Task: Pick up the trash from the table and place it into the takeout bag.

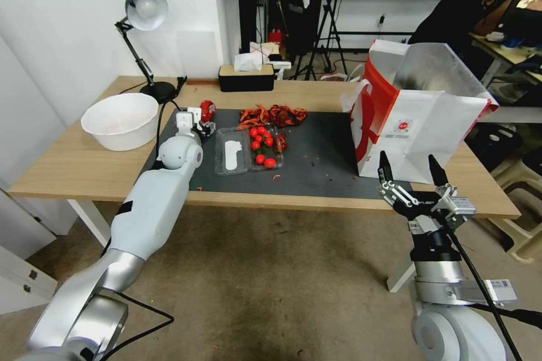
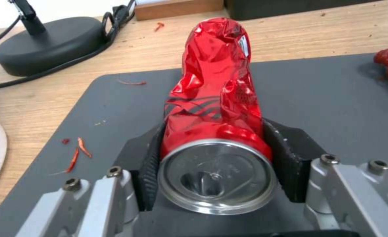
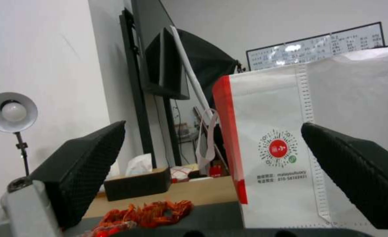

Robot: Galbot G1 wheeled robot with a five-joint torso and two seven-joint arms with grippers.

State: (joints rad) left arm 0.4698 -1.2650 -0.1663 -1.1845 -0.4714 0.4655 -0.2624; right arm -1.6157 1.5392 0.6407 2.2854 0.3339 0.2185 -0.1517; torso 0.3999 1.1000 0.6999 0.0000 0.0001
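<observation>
A crushed red soda can sits between the black pads of my left gripper, which is shut on it. In the head view this gripper and the can are at the far left corner of the dark grey mat on the table. The takeout bag stands open at the mat's right end, foil lining showing. My right gripper hangs open just in front of the bag, at the table's front edge, holding nothing.
A clear plastic tray with cherry tomatoes lies mid-mat, and a pile of red shells behind it. A white bowl, a desk lamp and a tissue box stand along the left and back.
</observation>
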